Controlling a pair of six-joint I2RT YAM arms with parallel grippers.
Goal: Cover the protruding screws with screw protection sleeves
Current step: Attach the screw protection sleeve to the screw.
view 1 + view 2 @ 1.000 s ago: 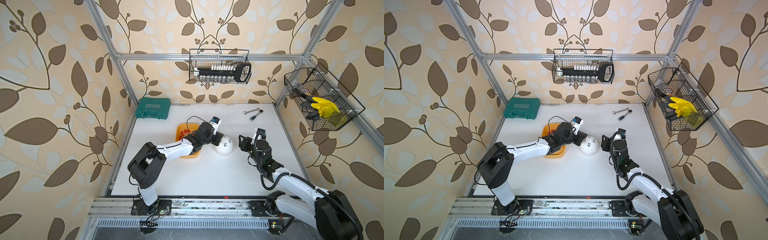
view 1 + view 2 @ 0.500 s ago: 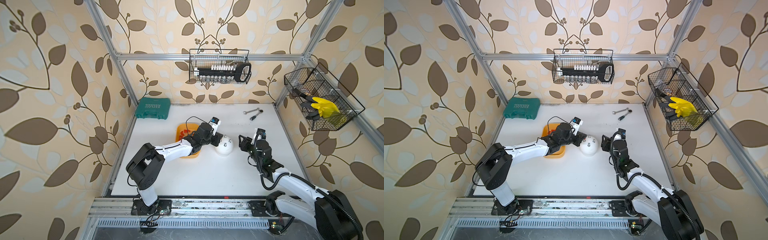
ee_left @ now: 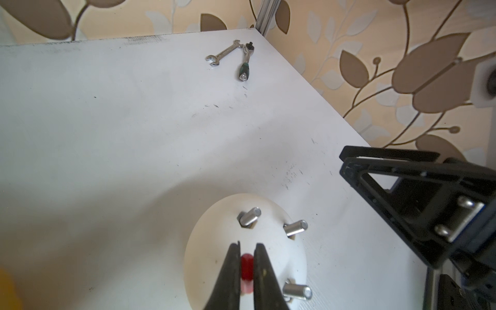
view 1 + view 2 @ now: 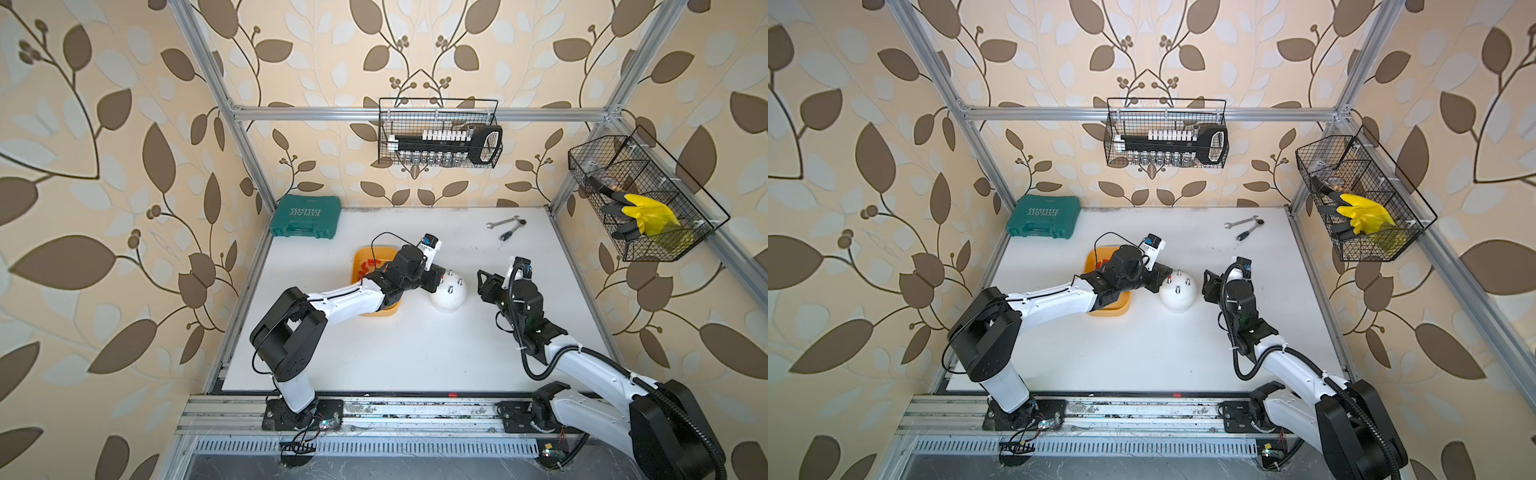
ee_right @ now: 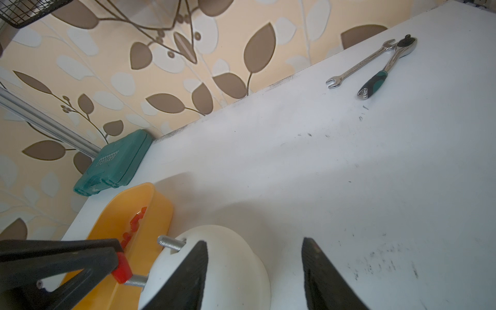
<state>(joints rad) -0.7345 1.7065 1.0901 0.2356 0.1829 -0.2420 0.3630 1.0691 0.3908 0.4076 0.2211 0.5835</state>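
The left arm (image 4: 345,301) lies low and long from its base at the bench's near edge. Its forearm passes over the yellow tray (image 4: 376,250), and its wrist is turned toward the white dome (image 4: 451,299) near the middle of the bench (image 4: 415,353). The left pincer (image 3: 248,244) is clenched on one red sleeve (image 3: 247,265), a small glossy plastic cylinder. The right wrist view shows it sitting on the tip of a threaded steel screw (image 5: 135,281) that juts sideways from the dome. Three other screws (image 3: 251,216) stand bare, short grey metal pins splayed outward from the smooth, matte, rounded shell.

The right arm (image 4: 582,361) rises from the near right corner with its elbow folded. The right pincer (image 5: 254,241) is released, its black wedge-shaped fingers (image 5: 197,268) spread wide beside the dome's right flank; whether they touch it cannot be told.

More red sleeves (image 5: 134,222) lie loose in the tray, smooth plastic with rounded corners, just left of the dome. Two shiny wrenches (image 4: 503,221) lie near the far right corner, and a moulded green case (image 4: 305,216) sits in the far left corner.
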